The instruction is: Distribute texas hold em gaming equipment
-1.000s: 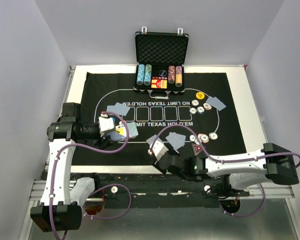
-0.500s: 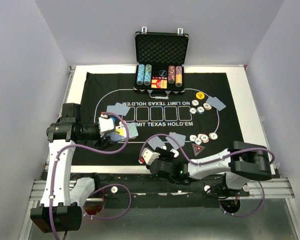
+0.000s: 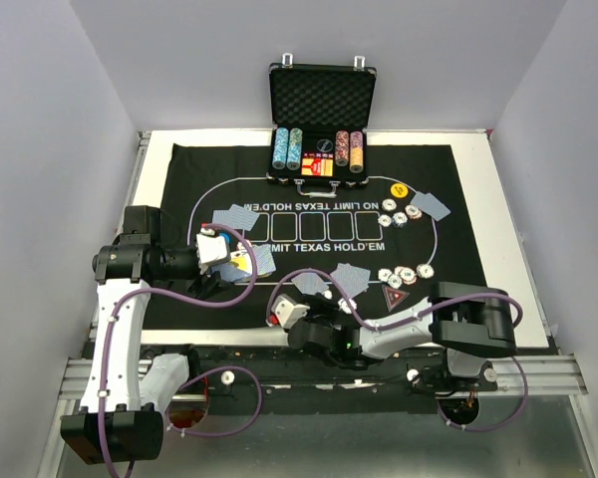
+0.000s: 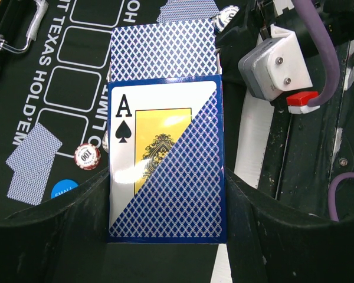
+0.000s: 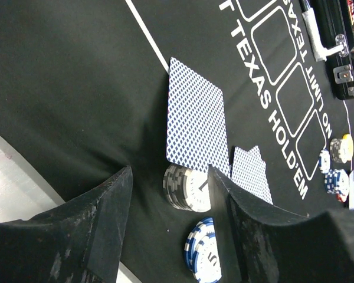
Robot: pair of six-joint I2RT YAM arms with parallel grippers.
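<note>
My left gripper (image 3: 211, 247) is shut on a blue-patterned card box (image 4: 165, 159) with an ace of spades on it, and blue-backed cards (image 4: 162, 50) stick out of its far end. My right gripper (image 3: 282, 311) hangs open and low at the mat's near edge. In the right wrist view a white striped chip stack (image 5: 189, 188) and a blue striped chip stack (image 5: 203, 259) lie between its fingers (image 5: 106, 212). A blue-backed card (image 5: 194, 124) rests with its edge over the white stack. More chips (image 3: 404, 274), a red triangular marker (image 3: 393, 297) and a yellow button (image 3: 400, 189) lie to the right.
The open black case (image 3: 322, 119) with chip rows stands at the back of the printed mat (image 3: 319, 164). Card pairs lie at the mat's left (image 3: 239, 216), right (image 3: 431, 205) and near middle (image 3: 351, 277). A blue button (image 4: 64, 190) and a red chip (image 4: 87, 156) lie under the left gripper.
My right arm has lowered and turned its gripper near the mat's front edge. The left gripper and the card box have stayed still.
</note>
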